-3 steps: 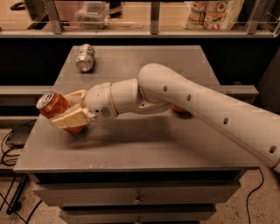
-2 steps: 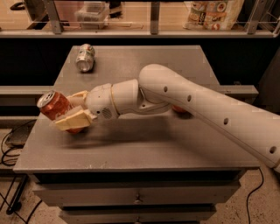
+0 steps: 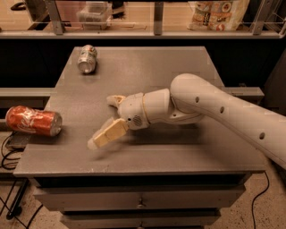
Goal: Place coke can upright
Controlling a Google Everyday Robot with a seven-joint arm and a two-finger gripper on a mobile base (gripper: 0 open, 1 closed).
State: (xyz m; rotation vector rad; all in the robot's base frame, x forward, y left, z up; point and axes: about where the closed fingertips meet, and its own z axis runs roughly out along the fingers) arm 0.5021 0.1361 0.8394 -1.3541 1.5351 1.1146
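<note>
The tool [image 3: 105, 120] hovers low over the front-left part of the desk [image 3: 147, 67], its two fingers [image 3: 107, 134] spread wide with nothing between them. The nearer finger, tan and flat, slants down and to the left, with its tip close above the desk top. The farther finger curls up behind it, toward the back of the desk. Behind the fingers sits a rounded white wrist housing, and from there the arm [image 3: 223, 112] runs right in one thick white link. It swells at a joint near the middle of the desk and slopes down to leave the picture at the right edge. The whole limb lies nearly level, reaching across from right to left.

The coke can [image 3: 33, 120] is well apart from the tool, to its left. It lies on its side across the desk's left edge, with one silver end facing the fingers and much of its red body out past the edge. It is not upright.

Farther back, near the rear-left corner, a silver-white can [image 3: 87, 58] also lies on its side. Below the desk top are grey drawers [image 3: 140, 203]. A shelf behind holds a printed bag [image 3: 219, 11] and a clear container [image 3: 94, 13].
</note>
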